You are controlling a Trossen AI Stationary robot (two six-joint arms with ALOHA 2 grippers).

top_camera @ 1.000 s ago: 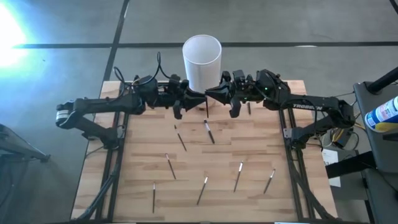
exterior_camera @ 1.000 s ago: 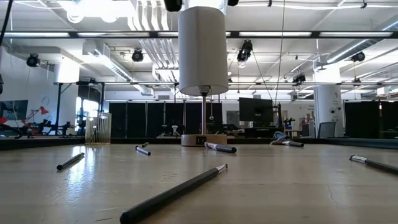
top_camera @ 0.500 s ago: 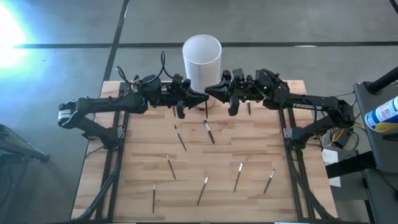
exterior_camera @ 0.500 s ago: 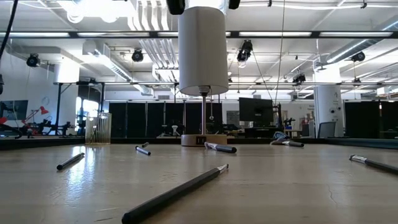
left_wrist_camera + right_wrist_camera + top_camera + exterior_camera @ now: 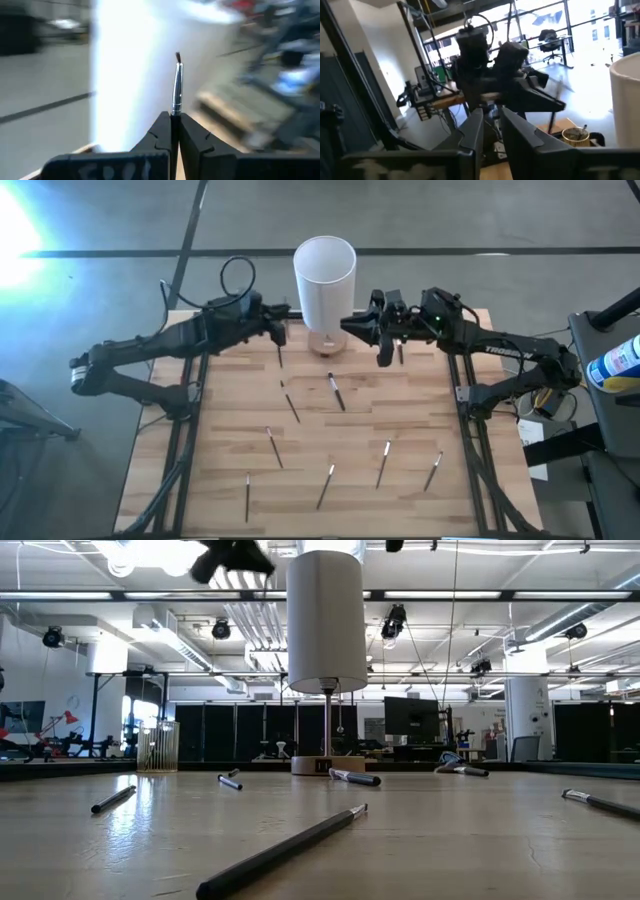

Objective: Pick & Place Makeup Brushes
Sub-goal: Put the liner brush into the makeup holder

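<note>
My left gripper [image 5: 279,337] hangs over the table's back edge, left of the tall white cylinder [image 5: 324,268]. It is shut on one makeup brush [image 5: 280,357]. In the left wrist view the fingers [image 5: 162,131] pinch the handle, and the silvery ferrule and dark tip of that brush [image 5: 176,85] stick out toward the cylinder. My right gripper [image 5: 352,330] is just right of the cylinder, open, with nothing between its fingers [image 5: 472,131]. Several more makeup brushes lie on the wood, among them one near the middle [image 5: 336,392] and one at the front [image 5: 326,485].
A small yellowish cup [image 5: 575,134] stands to the left of the cylinder. The cylinder [image 5: 326,615] sits on a thin stem above a small base. Loose brushes [image 5: 280,850] lie scattered across the front half of the wooden table [image 5: 230,420]. Metal frame rails run along both sides.
The two grippers met in front of the cylinder. The left one shut on the brush and drew back to the left with it. The right one opened and stayed near its place.
</note>
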